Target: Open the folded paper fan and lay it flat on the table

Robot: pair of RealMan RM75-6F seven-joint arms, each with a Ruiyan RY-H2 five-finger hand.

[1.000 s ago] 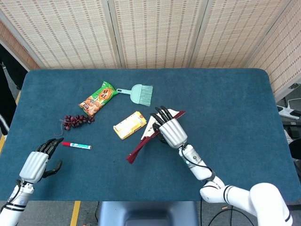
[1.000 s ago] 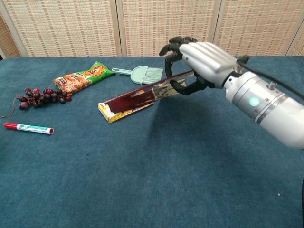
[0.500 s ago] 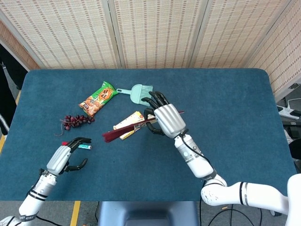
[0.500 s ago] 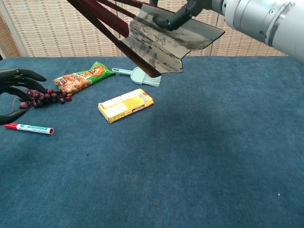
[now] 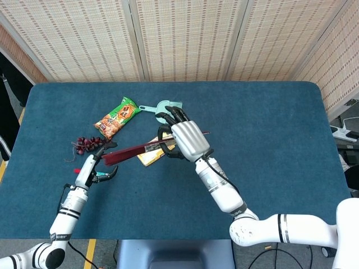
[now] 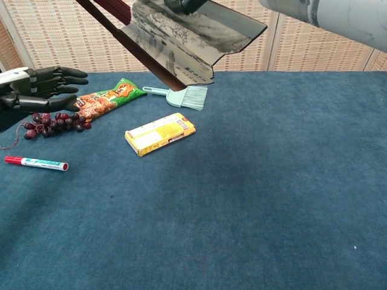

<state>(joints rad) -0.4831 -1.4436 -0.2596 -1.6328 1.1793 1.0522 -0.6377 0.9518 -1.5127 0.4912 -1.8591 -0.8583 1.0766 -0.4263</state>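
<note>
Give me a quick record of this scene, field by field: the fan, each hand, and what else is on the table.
fan: paper fan partly open, lifted off the table
right hand: right hand grips the fan
left hand: left hand raised near the fan's dark end, fingers apart, holding nothing
other items: snack bag, grapes, marker, yellow box, small brush
task state: fan not yet flat on the table
</note>
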